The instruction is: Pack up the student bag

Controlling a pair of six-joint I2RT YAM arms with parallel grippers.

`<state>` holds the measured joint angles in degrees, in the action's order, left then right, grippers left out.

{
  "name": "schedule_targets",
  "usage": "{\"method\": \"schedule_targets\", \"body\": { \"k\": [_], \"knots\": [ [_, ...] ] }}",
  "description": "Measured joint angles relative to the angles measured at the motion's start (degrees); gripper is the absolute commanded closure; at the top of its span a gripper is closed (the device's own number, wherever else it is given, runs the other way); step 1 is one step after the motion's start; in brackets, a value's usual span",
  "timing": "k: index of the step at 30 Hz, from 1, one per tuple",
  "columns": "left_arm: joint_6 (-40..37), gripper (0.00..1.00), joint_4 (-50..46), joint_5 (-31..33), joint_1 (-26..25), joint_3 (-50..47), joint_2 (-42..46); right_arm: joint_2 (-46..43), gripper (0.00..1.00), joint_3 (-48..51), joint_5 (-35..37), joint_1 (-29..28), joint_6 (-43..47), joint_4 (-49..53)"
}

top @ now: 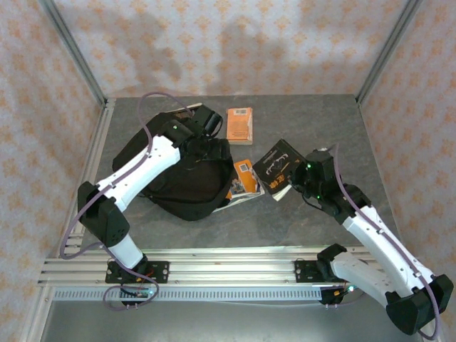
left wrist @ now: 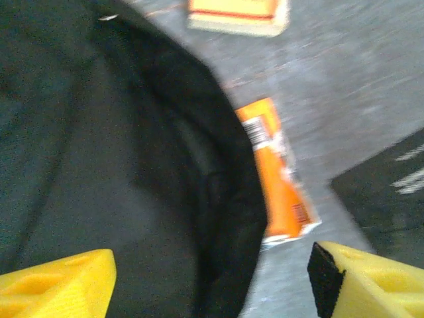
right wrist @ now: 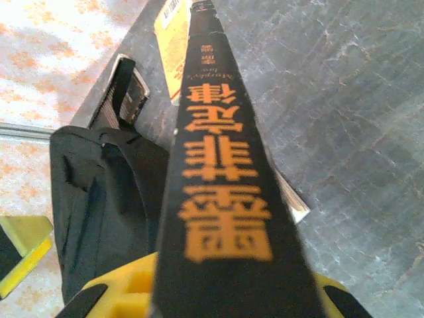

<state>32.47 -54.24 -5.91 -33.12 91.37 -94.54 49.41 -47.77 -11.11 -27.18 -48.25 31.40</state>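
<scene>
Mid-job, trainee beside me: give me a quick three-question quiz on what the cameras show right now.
1. True or false: the right gripper is shut on the black book with orange lettering.
2. The left gripper hovers over: A) the large soft black fabric backpack; B) the far orange book by the back wall; C) the metal rail at the near edge.
3. Fill in: the left gripper's jaws stand ___.
Key: 1 true; 2 A; 3 open.
</scene>
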Motion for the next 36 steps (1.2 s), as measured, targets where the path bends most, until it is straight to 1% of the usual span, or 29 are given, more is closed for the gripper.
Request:
{"method": "schedule_targets", "body": {
  "k": [4,7,11,14,18,20,22,23,24,26,27,29,30,32,36],
  "knots": [
    [-1.97,0.16,-4.42,3.32,0.00,-2.82,-0.11,1.36,1.00,0.00,-0.85,0.00,0.94,0.79],
    [-1.03,0.15,-5.20,3.19,0.13,-4.59,-0.76,3.15,1.00,0.00,-1.62,0.00,1.01,0.74],
    [2.43,0.15,-4.74,1.55,0.15,-4.79,-3.28,5.97,1.00,0.00,-2.84,0.00,0.96,0.68],
    [5.57,0.14,-5.05,1.66,-0.02,-3.32,-6.67,7.50,1.00,0.00,-3.76,0.00,0.96,0.39],
    [10.21,0.13,-6.34,3.72,-0.61,1.95,-13.75,8.39,1.00,0.00,-4.26,0.00,0.96,0.02],
    [12.17,0.15,-7.06,4.81,-0.66,3.93,-16.76,8.39,1.00,0.00,-4.37,0.00,0.96,-0.28],
    [14.16,0.19,-7.67,5.60,-0.70,5.35,-20.06,8.39,1.00,0.00,-4.37,0.00,0.94,-0.63],
    [14.82,0.22,-7.91,6.05,-0.70,5.75,-21.38,8.39,1.00,0.00,-4.39,0.00,0.92,-0.81],
    [15.87,0.28,-8.46,6.73,-0.68,6.45,-23.39,8.37,1.00,0.07,-4.37,0.00,0.81,-1.03],
    [17.03,0.44,-9.68,8.28,-0.63,7.61,-25.79,8.20,1.00,0.37,-4.37,0.00,0.74,-1.44],
    [17.66,0.56,-10.32,9.07,-0.63,8.00,-26.38,8.07,1.00,0.50,-4.39,0.00,0.74,-1.46],
    [17.75,0.82,-11.04,9.94,-0.59,8.35,-26.40,7.87,1.00,0.68,-4.37,0.00,0.74,-1.44],
    [17.66,0.92,-11.10,10.29,-0.48,8.35,-26.27,7.78,1.00,0.68,-4.37,0.00,0.79,-1.44],
    [17.55,1.00,-11.02,10.67,0.11,8.24,-25.88,7.50,1.00,0.68,-4.35,0.00,1.20,-1.44],
    [16.63,1.00,-10.82,8.98,1.31,7.56,-23.15,7.43,1.00,0.24,-4.35,0.00,2.91,-1.16]
  ]
}}
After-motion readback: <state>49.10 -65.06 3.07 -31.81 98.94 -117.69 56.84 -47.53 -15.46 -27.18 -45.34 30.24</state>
